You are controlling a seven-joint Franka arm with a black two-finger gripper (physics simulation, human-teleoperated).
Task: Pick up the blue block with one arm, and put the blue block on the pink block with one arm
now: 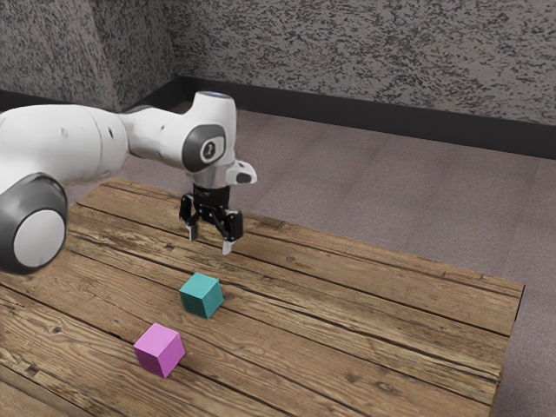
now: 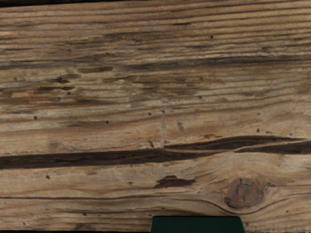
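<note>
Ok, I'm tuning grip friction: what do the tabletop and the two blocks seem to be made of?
The rough plank tabletop looks like weathered, unvarnished wood: grain, knots, dark cracks. The teal-blue cube and the pink cube look like smooth matte plastic or painted wood, flat colour without grain; which, I cannot tell.

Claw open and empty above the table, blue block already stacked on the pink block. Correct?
Not stacked: the exterior view shows the blue block resting on the table, apart from the pink block. The claw is open and empty above the table, as stated.
</note>
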